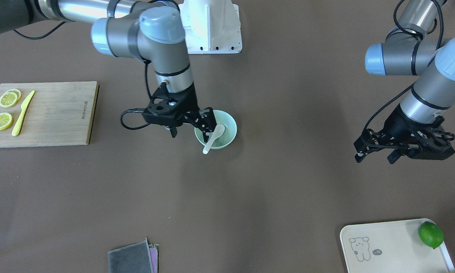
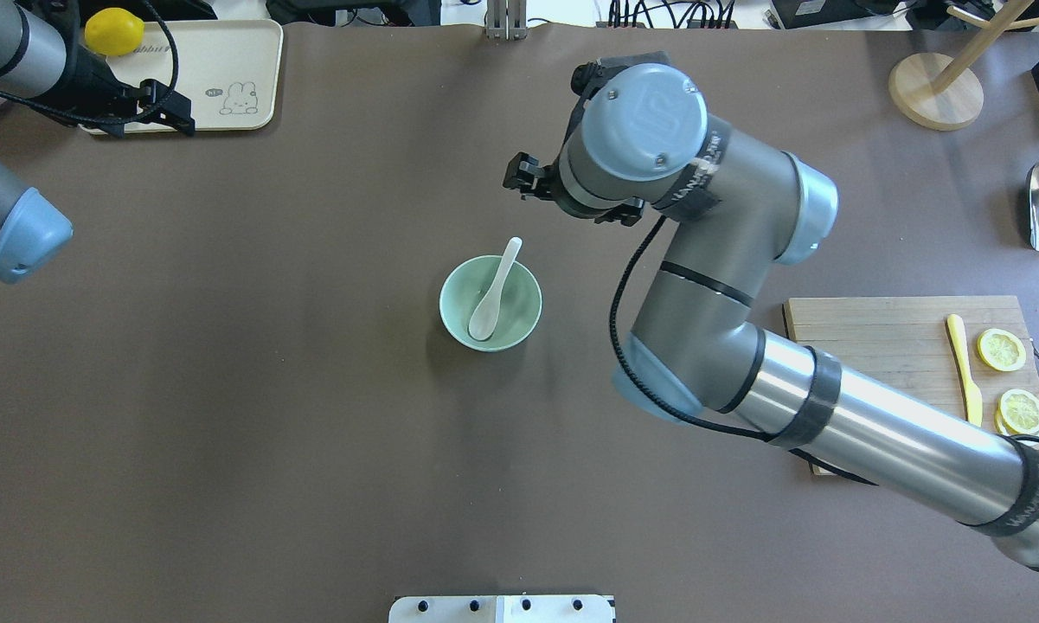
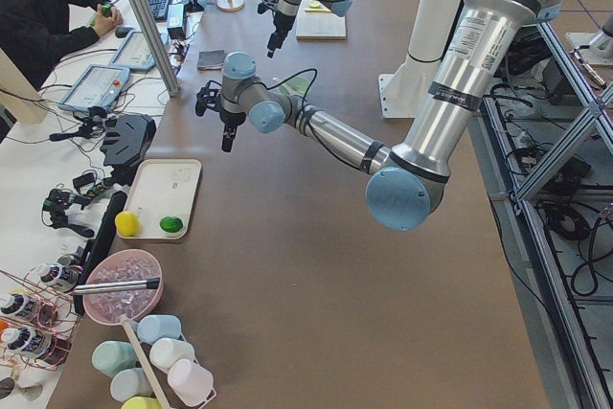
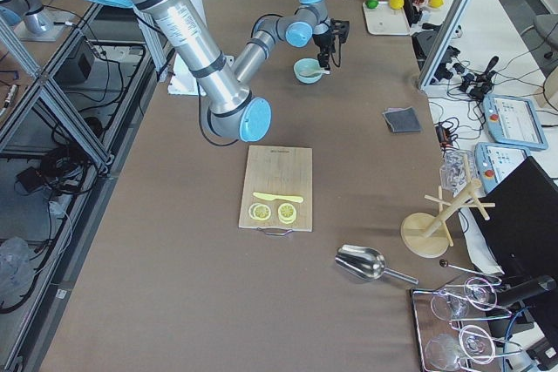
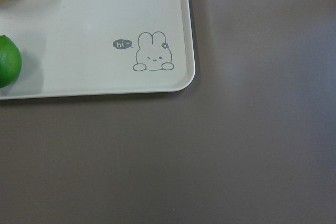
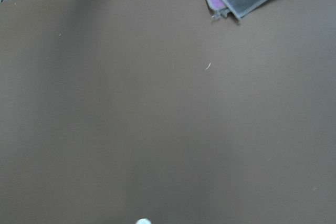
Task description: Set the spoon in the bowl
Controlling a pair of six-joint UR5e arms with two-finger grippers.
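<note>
The white spoon (image 1: 214, 138) lies in the pale mint-green bowl (image 1: 231, 127) with its scoop inside and its handle leaning out over the rim. In the overhead view the spoon (image 2: 495, 290) rests across the bowl (image 2: 454, 322). My right gripper (image 1: 192, 127) is open and empty, close beside and well above the bowl; one finger overlaps its rim in the front view. The overhead view hides most of it under the wrist. My left gripper (image 1: 375, 156) is open and empty, far from the bowl, hovering near the cream tray (image 2: 251, 104).
A wooden cutting board (image 1: 60, 125) holds a yellow knife (image 1: 22, 113) and lemon slices (image 1: 2, 121). The cream tray (image 1: 394, 246) carries a lime (image 1: 430, 234) and, in the overhead view, a lemon (image 2: 114, 31). A folded grey cloth (image 1: 132, 259) lies at the operators' edge.
</note>
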